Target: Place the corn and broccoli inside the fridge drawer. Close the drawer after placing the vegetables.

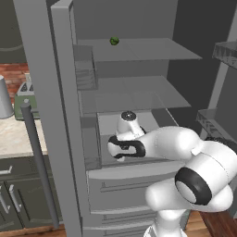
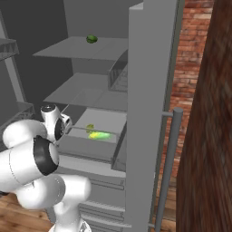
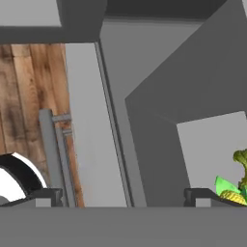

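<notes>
The fridge drawer [image 2: 84, 146] stands pulled out below the glass shelves, and its pale floor [image 3: 212, 144] shows in the hand view. Inside it lie the bright green corn [image 2: 99, 135] and, just behind, the dark olive broccoli [image 2: 90, 128]. In the hand view the corn [image 3: 226, 189] and broccoli [image 3: 241, 160] sit at the right edge, beside the right fingertip [image 3: 200, 195]. My gripper [image 3: 123, 198] hovers over the drawer's side wall, open, with nothing between its fingers. In the left base view my arm covers most of the drawer [image 1: 155, 121].
A small dark green ball [image 1: 114, 40] rests on the top shelf. The open fridge door [image 2: 145, 113] with its bar handle [image 2: 170, 163] stands to the right. Solid grey drawers [image 1: 120, 194] lie below. A counter [image 1: 18, 134] stands to the left.
</notes>
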